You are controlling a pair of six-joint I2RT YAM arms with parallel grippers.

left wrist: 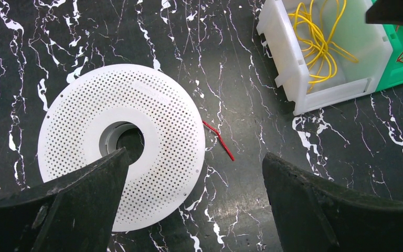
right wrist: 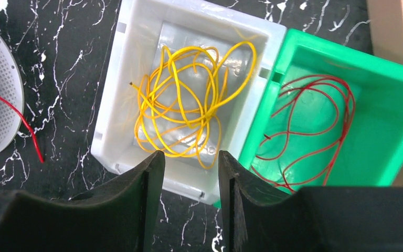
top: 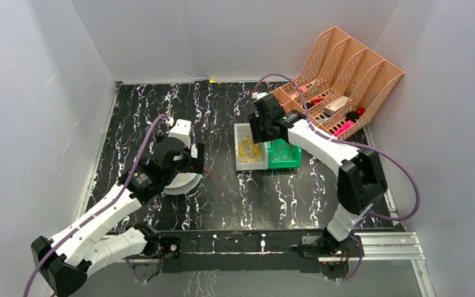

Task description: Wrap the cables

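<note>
A: The right claw (right wrist: 190, 157): what is it doing?

B: It hangs over the white bin (right wrist: 113, 105) near the middle of the worktop, a little toward the far edge. Its fingers stand narrowly apart, with nothing between them.

A: And the left claw (left wrist: 195, 157)?

B: Spread wide and empty, above the perforated white spool (left wrist: 152, 105), which lies flat toward the left edge.

A: Where are the cables?

B: The yellow cables (right wrist: 183, 100) lie in a loose tangle on the floor of the white bin. None of them touches the spool or either claw.

A: So nothing is wrapped yet?

B: No yellow shows on the spool, so I judge the wrapping has not begun. A short red wire (left wrist: 219, 139) sticks out at the spool's edge, and more red wires (right wrist: 315, 121) are looped in the green bin (right wrist: 393, 100), which sits against the white one on the side toward the right edge.

A: What is left, then?

B: Nearly all of it, I think: lift a yellow cable out, carry it toward the left edge, and wind it round the spool.
</note>
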